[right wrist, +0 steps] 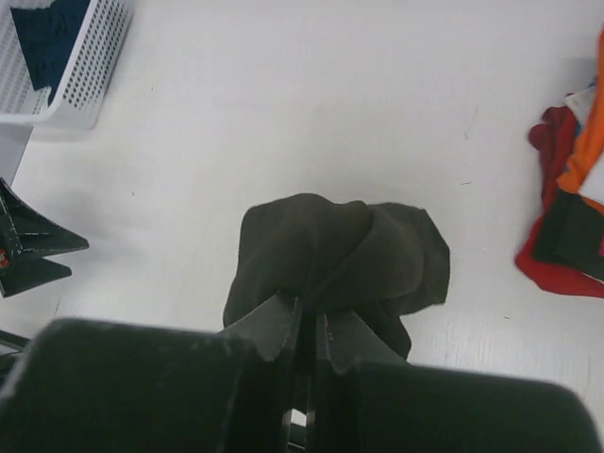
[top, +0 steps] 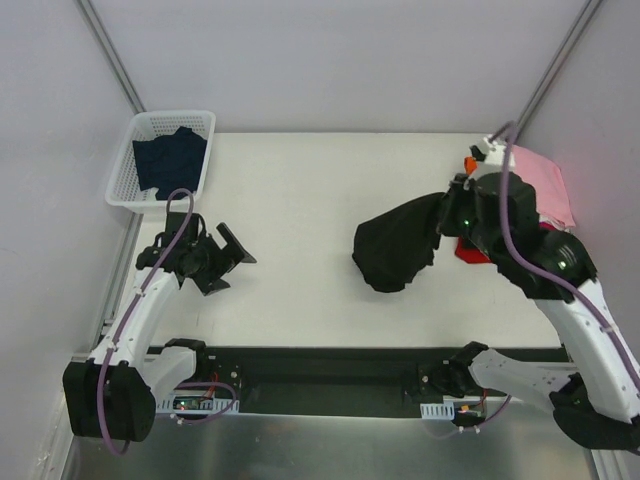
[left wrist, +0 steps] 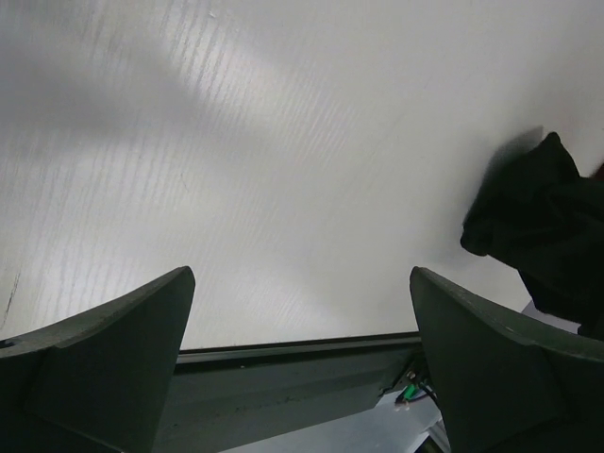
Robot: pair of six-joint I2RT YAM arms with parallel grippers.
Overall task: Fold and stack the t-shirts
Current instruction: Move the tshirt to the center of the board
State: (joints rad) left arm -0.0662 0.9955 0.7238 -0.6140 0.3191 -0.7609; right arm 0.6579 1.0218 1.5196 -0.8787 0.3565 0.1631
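crumpled black t-shirt (top: 395, 248) pinched by right gripper (right wrist: 309, 319), smooth white table (top: 300, 200)

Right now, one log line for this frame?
right gripper: shut on black t-shirt | black t-shirt: bunched, unfolded | left gripper: open, empty, above table | basket: navy t-shirt inside | other t-shirts: far right

The left arm reaches forward from its base, its left pincer (top: 227, 264) spread wide open. The right arm bends at the elbow and angles inward, its right pincer (right wrist: 307, 326) pinched tight on a black t-shirt (right wrist: 330, 250).
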